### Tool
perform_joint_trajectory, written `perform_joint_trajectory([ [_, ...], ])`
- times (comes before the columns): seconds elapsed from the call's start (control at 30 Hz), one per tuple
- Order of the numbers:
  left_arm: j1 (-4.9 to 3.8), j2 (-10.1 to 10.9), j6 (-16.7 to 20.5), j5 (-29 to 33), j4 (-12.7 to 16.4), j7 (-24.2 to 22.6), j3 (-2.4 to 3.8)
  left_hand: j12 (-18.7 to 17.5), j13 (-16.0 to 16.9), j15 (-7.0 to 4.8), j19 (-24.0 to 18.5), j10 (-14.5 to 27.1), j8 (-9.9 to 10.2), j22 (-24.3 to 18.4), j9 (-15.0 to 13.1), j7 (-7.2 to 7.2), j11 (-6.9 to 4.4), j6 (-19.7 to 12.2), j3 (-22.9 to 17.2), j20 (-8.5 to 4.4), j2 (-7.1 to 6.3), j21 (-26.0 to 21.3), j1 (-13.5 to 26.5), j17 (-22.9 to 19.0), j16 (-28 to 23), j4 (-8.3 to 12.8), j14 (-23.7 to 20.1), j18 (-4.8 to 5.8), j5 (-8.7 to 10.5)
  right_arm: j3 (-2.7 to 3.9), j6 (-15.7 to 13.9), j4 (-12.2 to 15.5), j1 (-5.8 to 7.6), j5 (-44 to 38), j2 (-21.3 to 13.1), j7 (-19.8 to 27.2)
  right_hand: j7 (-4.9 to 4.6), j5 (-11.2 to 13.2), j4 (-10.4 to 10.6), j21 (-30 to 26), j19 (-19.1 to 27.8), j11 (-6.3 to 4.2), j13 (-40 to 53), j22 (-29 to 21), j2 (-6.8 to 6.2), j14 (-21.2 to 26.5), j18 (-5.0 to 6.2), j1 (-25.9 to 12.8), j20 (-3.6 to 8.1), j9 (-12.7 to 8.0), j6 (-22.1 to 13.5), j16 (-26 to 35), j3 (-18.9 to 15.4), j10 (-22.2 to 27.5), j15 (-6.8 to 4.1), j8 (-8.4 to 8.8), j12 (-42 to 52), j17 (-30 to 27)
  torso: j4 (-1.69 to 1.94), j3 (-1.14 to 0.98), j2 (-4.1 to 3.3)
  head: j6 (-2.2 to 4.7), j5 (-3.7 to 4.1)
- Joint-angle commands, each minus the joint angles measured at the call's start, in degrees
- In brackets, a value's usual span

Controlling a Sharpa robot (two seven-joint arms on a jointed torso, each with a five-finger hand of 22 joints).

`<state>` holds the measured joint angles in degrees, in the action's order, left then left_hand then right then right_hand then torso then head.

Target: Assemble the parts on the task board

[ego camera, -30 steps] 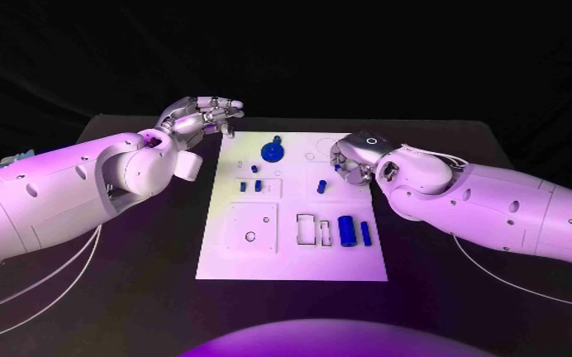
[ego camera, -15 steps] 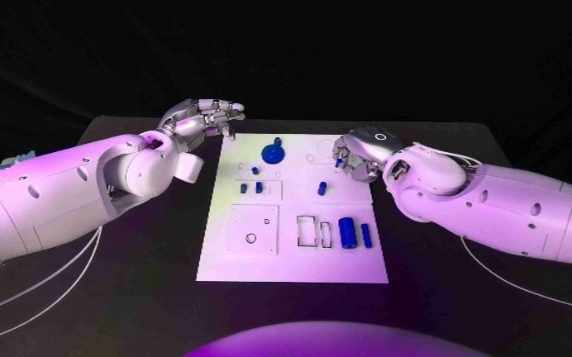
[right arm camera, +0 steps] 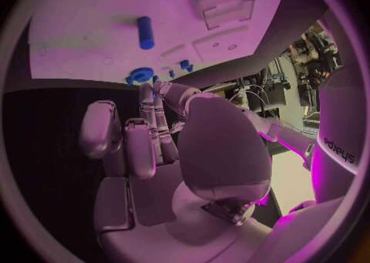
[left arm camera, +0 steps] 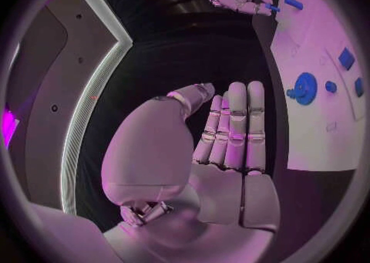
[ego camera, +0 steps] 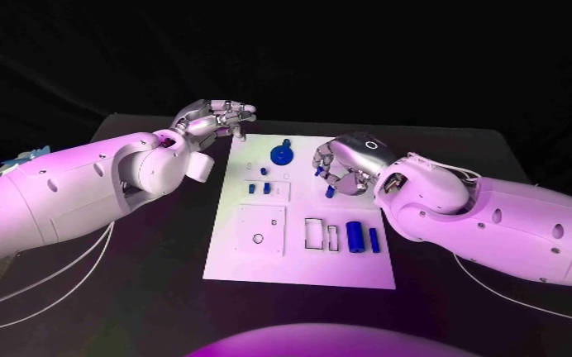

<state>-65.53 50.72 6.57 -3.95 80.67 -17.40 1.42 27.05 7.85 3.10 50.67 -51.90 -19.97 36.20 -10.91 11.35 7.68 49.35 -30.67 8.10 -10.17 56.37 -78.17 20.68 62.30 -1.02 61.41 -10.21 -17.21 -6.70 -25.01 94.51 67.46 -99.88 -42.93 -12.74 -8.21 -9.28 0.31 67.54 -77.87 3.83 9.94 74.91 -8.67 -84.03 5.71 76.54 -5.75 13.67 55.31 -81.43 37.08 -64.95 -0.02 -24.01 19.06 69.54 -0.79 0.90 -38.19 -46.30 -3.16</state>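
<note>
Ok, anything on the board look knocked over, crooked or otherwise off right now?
Nothing stands out. The task board lies flat on the table, the blue parts sit in tidy spots, including the gear and the big cylinder. Neither hand touches them.

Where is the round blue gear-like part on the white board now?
In the head view the round blue gear-like part lies at the far end of the white task board, between the left hand and the right hand.

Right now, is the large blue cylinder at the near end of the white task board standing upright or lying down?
Lying down: the large blue cylinder shows its long side, stretched flat along the white task board.
</note>
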Motion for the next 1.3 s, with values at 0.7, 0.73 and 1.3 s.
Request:
perform_joint_trajectory([
  [0.7, 0.09, -0.88, 0.96, -0.19, 1.22, -2.01, 0.04, -0.28, -0.14, -0.01, -0.12, 0.45, 0.01, -0.09, -0.02, -0.03, -0.02, -0.43, -0.18, 0.31, 0.08, -0.32, 0.65, -0.10, -0.34, 0.23, -0.45, -0.31, -0.29, -1.16, 2.00, -0.95, -5.09, 1.76, 8.86, 2.20, 0.03, 0.46, -0.30, -0.03, -0.23, 0.11, -0.03, 1.84, 0.15, -1.83, -0.62, -0.60, 0.14, 0.11, 0.26, -0.05, 0.19, -0.42, -0.39, -0.14, 0.00, -0.25, -0.04, 0.07, -0.07, -1.37, -4.79],
  [0.73, 0.09, -0.88, 0.97, -0.19, 1.24, -2.02, 0.04, -0.28, -0.14, -0.01, -0.12, 0.45, 0.01, -0.09, -0.02, -0.03, -0.02, -0.43, -0.18, 0.31, 0.08, -0.32, 0.65, -0.10, -0.34, 0.23, -0.45, -0.31, -0.29, -1.18, 2.05, -1.03, -5.14, 1.77, 8.94, 2.22, 0.03, 0.46, -0.30, -0.03, -0.23, 0.11, -0.03, 1.84, 0.15, -1.83, -0.62, -0.60, 0.14, 0.11, 0.26, -0.05, 0.19, -0.42, -0.39, -0.14, 0.00, -0.25, -0.04, 0.08, -0.07, -1.42, -4.85],
  [1.3, 0.09, -1.01, 0.69, -0.19, 1.58, -1.84, 0.04, -0.25, -0.16, 0.01, -0.12, 0.47, -0.05, -0.11, -0.04, -0.03, -0.01, -0.40, -0.19, 0.34, 0.12, -0.36, 0.66, -0.12, -0.35, 0.23, -0.46, -0.31, -0.29, -1.64, 3.97, -3.19, -6.55, 1.77, 10.56, 2.41, -0.03, 0.52, -0.16, 0.00, -0.23, 0.19, -0.09, 1.93, 0.10, -1.78, -0.64, -1.14, 0.12, 0.15, 0.04, 0.00, -0.01, -0.37, -0.34, 0.00, -0.24, -0.31, -0.02, 0.07, -0.02, -2.27, -5.47],
])
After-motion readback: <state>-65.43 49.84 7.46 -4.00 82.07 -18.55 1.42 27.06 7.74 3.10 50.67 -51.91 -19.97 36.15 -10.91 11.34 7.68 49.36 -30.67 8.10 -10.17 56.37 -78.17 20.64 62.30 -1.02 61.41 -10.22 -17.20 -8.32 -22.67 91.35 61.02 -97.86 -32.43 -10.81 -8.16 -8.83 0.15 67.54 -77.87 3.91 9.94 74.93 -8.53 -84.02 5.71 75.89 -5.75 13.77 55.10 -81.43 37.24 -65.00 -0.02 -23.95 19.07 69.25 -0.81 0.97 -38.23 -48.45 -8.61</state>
